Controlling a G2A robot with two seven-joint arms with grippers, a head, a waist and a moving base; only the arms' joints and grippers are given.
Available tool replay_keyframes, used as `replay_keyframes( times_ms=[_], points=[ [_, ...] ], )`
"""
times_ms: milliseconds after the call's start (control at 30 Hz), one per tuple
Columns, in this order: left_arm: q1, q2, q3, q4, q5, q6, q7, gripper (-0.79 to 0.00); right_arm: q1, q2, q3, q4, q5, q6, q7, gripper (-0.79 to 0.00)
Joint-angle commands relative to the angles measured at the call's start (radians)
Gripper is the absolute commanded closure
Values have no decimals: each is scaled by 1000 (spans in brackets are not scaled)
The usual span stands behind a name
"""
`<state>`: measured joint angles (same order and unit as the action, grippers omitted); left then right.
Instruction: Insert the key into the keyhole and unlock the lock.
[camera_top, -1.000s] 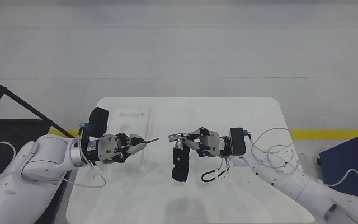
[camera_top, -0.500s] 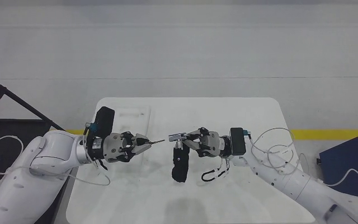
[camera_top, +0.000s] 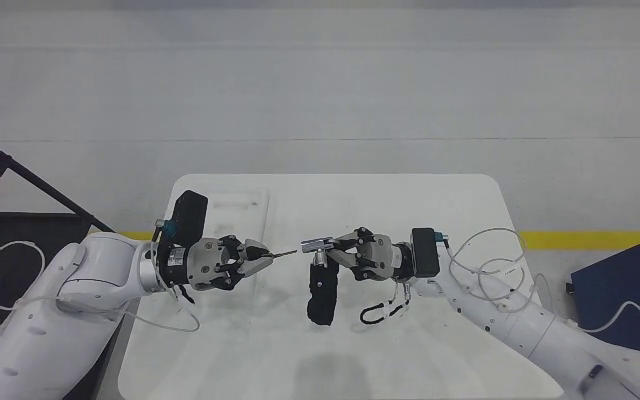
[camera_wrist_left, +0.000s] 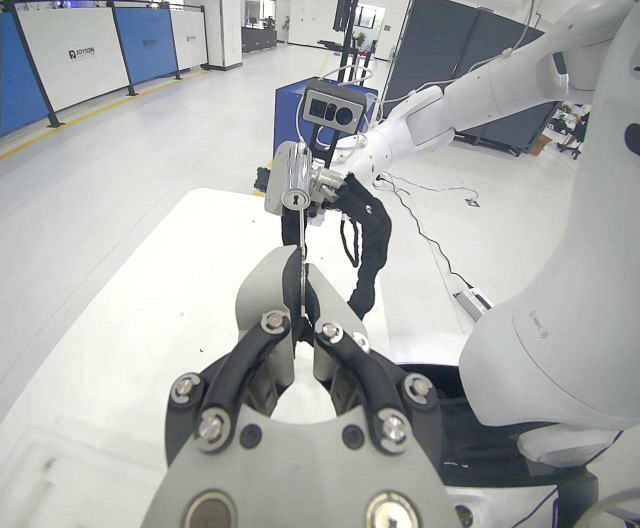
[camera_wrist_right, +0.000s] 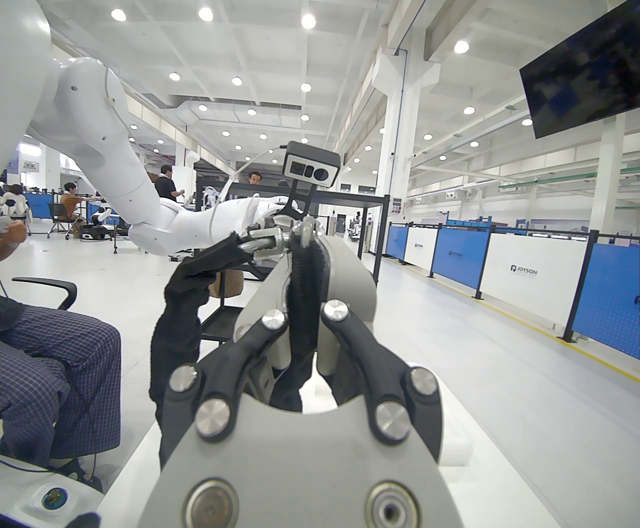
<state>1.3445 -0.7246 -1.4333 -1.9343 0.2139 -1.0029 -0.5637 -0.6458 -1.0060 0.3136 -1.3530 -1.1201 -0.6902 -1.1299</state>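
Holding the key (camera_wrist_left: 302, 235) tight in its closed jaws, the left gripper (camera_wrist_left: 302, 272) points it at the keyhole (camera_wrist_left: 295, 200), tip just beside it. The right gripper (camera_wrist_right: 304, 255) squeezes the lock (camera_wrist_left: 287, 182) in closed jaws, up above the bench (camera_wrist_left: 150, 280). Next, the key probably needs lining up and pushing straight in.

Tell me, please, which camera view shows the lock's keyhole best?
The left wrist view: the keyhole faces that camera squarely, with the key tip close to it. The top view shows the lock side-on from above; the right wrist view shows its back.
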Motion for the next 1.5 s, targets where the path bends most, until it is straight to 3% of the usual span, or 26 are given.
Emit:
replay_keyframes(
  times_ms=[0,1467],
  points=[
    [-2,0,2,0,0,1,0,0,0,0,0,0,0,0,0,0],
    [-89,-9,75,40,0,-8,-1,0,0,0,0,0,0,0,0,0]
  ],
)
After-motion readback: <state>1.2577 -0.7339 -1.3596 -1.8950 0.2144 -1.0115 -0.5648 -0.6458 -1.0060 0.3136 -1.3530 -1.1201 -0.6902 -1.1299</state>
